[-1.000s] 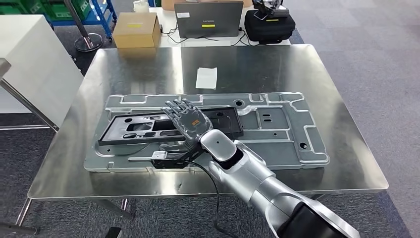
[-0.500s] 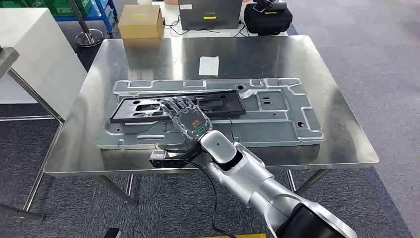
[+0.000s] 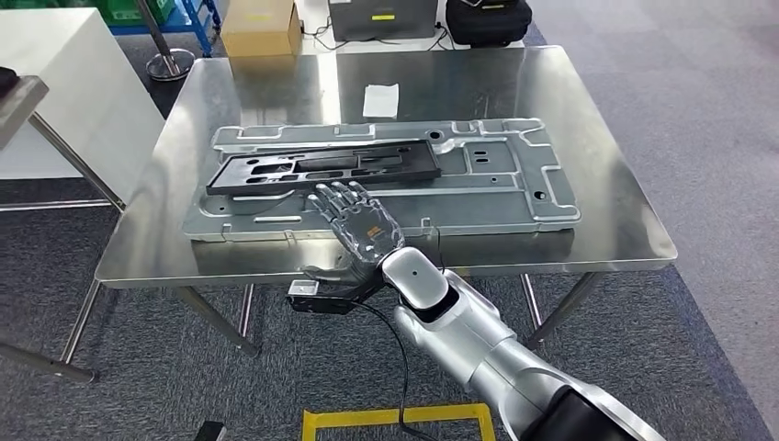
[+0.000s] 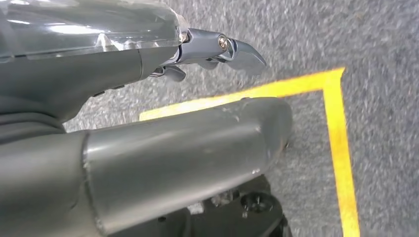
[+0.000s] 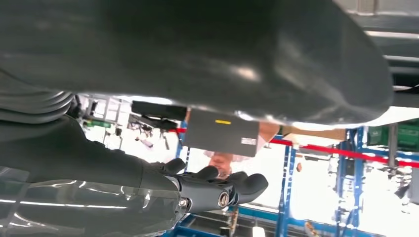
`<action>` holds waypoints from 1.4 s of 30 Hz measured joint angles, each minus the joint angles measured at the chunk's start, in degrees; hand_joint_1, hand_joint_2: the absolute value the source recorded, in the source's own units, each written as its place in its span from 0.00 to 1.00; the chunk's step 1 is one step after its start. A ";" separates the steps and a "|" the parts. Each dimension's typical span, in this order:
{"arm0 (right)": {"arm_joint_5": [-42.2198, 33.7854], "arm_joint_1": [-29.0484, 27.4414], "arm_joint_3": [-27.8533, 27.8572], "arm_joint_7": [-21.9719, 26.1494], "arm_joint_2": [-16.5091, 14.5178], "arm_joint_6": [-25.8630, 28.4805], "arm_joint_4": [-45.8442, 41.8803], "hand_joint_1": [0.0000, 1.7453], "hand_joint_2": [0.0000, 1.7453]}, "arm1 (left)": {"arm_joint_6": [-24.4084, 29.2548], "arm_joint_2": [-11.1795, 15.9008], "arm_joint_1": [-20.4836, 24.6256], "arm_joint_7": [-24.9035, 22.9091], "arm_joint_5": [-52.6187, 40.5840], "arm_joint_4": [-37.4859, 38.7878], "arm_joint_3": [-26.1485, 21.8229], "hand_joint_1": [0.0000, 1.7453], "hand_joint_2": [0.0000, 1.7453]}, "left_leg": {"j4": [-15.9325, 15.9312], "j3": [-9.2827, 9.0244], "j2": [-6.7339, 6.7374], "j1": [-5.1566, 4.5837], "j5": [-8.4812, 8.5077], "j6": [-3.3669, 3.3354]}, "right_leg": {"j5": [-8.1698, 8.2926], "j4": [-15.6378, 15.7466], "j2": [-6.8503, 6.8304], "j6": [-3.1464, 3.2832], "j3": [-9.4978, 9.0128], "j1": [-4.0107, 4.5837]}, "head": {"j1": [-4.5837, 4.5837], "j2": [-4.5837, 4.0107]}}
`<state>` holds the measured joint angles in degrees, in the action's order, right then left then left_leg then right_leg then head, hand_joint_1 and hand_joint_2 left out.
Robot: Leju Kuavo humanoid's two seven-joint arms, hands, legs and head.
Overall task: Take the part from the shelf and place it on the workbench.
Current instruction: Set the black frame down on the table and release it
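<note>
A long black frame part point(image 3: 321, 170) lies flat on a large silver stamped plate point(image 3: 501, 188), which rests on the steel workbench point(image 3: 611, 234). My right hand point(image 3: 363, 230) hovers with its fingers spread, holding nothing, over the plate's near edge and the bench's front edge, a little short of the black part. In the right wrist view the right hand point(image 5: 212, 190) shows its dark fingers stretched out and empty. My left hand point(image 4: 148, 148) hangs over the carpet with nothing in it, thumb and fingers apart.
A white paper slip point(image 3: 380, 99) lies behind the plate. Beyond the bench stand a cardboard box point(image 3: 260, 23), a laptop point(image 3: 381, 16) and a black bag point(image 3: 487, 18). A white cabinet point(image 3: 55, 92) is at the left. Yellow floor tape point(image 3: 395, 418) runs below the bench.
The whole picture has shifted: the camera has drawn back from the bench. My right hand has come off the black part and back to the bench's front edge, empty.
</note>
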<state>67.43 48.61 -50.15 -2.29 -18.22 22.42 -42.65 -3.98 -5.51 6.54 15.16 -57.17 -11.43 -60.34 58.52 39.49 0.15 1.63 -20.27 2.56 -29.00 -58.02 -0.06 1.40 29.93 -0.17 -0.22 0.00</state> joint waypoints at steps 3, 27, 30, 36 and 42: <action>0.21 -0.52 0.11 0.02 0.06 1.08 -0.03 0.00 0.00 | -0.07 -0.03 -0.20 -0.03 0.00 0.02 -0.10 0.00 0.00 | 8.04 2.31 -0.02 0.07 -8.20 0.31 | 2.12 0.15 -0.19 1.14 2.09 0.06 | -0.46 0.00; -7.97 -50.87 20.59 20.15 10.32 17.65 -39.49 0.00 0.00 | 2.27 -1.38 -1.01 1.31 5.30 0.02 -7.21 0.00 0.00 | -0.18 -2.34 0.48 -0.72 -1.06 -1.87 | -2.58 0.04 0.04 -1.92 -3.49 -0.25 | -0.03 0.00; -12.66 -53.89 22.87 22.46 10.10 17.69 -41.19 0.00 0.00 | 2.61 -1.43 -1.05 1.39 5.63 0.02 -7.78 0.00 0.00 | -0.38 -2.03 0.45 -0.42 -0.44 -0.76 | -1.46 1.40 -0.27 -0.68 -2.91 -0.06 | -0.07 0.00; -46.92 -61.91 34.86 37.31 8.78 9.26 -39.66 0.00 0.00 | 4.29 -1.85 -1.52 1.47 7.53 0.02 -9.96 0.00 0.00 | 14.98 -0.33 0.29 -0.31 -12.55 -0.22 | 3.06 1.23 -0.99 0.74 2.66 0.38 | -0.61 0.00; -55.42 -59.93 60.45 41.91 6.85 -8.04 -23.39 0.00 0.00 | 5.26 -1.97 -1.00 1.65 8.35 -0.06 -11.76 0.00 0.00 | -0.35 -14.69 0.25 -1.12 -11.11 -2.00 | 6.60 -0.67 -1.01 -0.56 7.57 0.53 | -0.59 0.00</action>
<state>12.01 -11.32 10.30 39.62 -11.37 14.38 -66.04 1.28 -7.48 5.55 16.81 -48.82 -11.49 -72.10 58.17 24.80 0.40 0.51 -31.38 0.56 -22.40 -58.68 -1.07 0.84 37.50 0.36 -0.81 0.00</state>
